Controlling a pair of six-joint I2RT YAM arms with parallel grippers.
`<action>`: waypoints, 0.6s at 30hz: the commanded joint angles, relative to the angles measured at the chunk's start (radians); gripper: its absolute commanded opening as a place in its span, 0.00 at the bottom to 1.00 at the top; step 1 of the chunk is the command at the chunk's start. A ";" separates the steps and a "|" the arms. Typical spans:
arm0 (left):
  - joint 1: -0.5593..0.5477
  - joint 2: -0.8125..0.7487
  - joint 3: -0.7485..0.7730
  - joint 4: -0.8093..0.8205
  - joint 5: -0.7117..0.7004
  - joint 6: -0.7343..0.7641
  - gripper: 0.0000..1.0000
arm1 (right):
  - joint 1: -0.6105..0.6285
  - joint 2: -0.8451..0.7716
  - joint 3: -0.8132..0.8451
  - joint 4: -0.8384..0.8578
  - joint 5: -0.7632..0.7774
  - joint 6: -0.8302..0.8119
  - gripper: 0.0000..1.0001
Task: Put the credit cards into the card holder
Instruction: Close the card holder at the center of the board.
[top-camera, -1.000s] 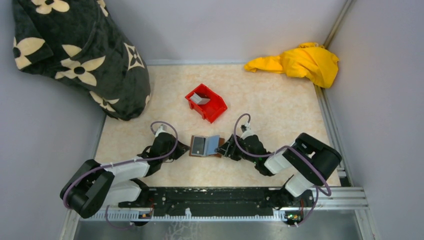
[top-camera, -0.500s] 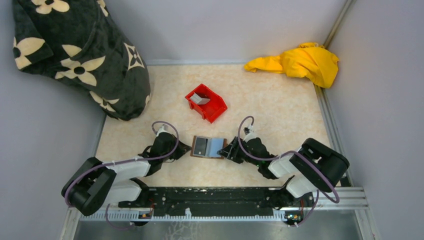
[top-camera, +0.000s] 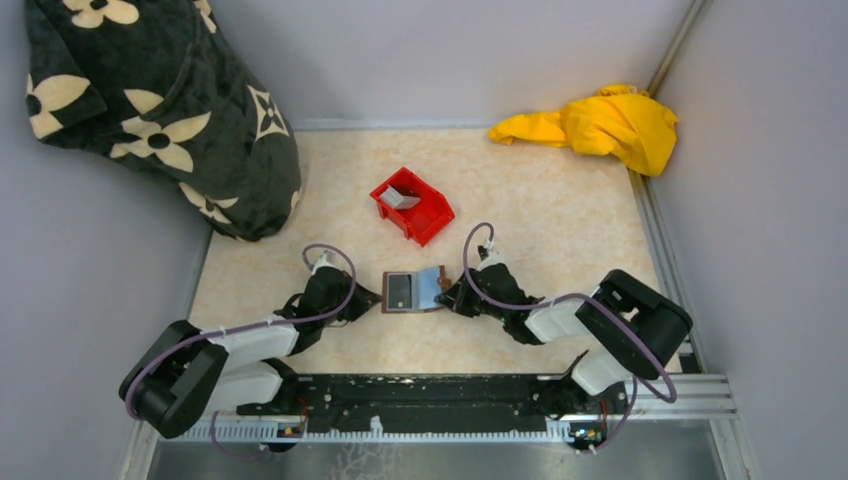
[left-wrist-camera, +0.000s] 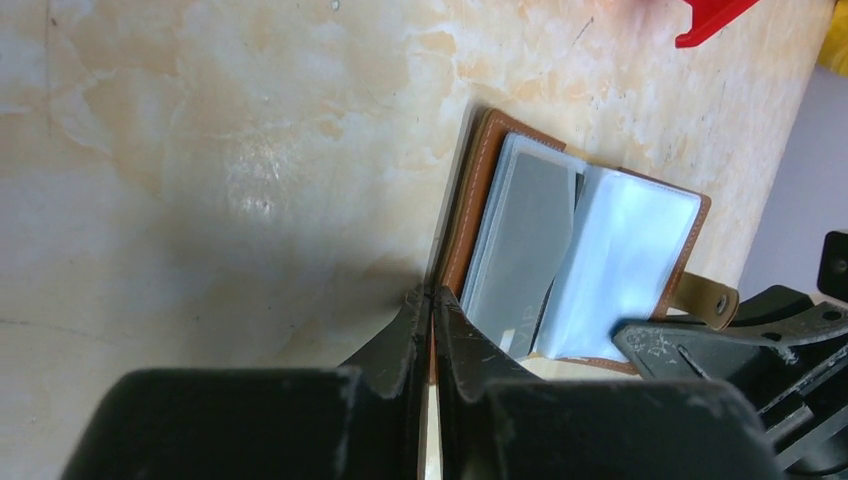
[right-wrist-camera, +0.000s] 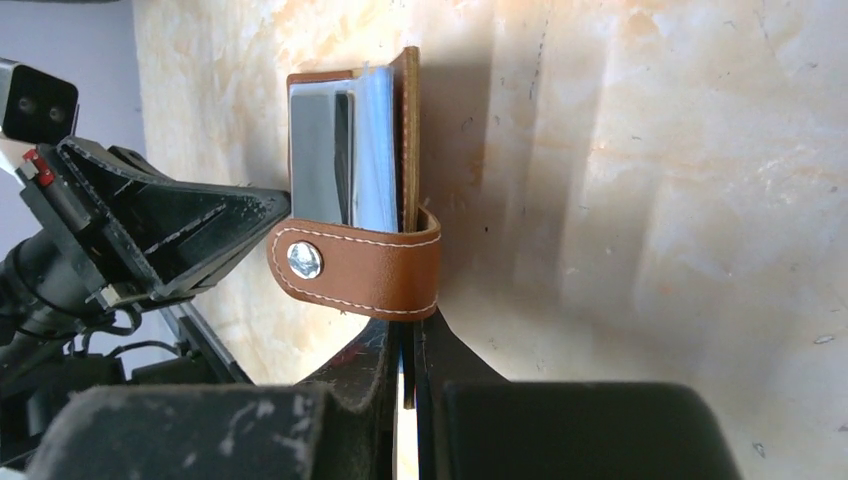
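Observation:
The brown card holder lies open between both grippers, its clear sleeves showing. A dark grey card sits in a left-hand sleeve. My left gripper is shut on the edge of the left cover. My right gripper is shut on the right cover, which stands raised on edge. The snap strap curls across just above those jaws. Another of the credit cards, pale grey, leans inside the red bin.
A black flowered blanket fills the back left corner. A yellow cloth lies at the back right. Grey walls close in both sides. The black base rail runs along the near edge.
The right gripper has closed on the card holder's right cover. The left gripper holds the left cover as before.

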 joint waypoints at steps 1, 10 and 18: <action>-0.009 -0.045 -0.022 -0.122 0.000 0.017 0.14 | 0.011 -0.064 0.058 -0.126 0.064 -0.064 0.00; -0.009 -0.125 -0.054 -0.131 -0.047 0.017 0.45 | 0.010 -0.085 0.085 -0.223 0.050 -0.056 0.00; -0.009 -0.007 -0.022 -0.122 -0.021 0.037 0.32 | -0.006 -0.096 0.077 -0.238 0.014 -0.030 0.00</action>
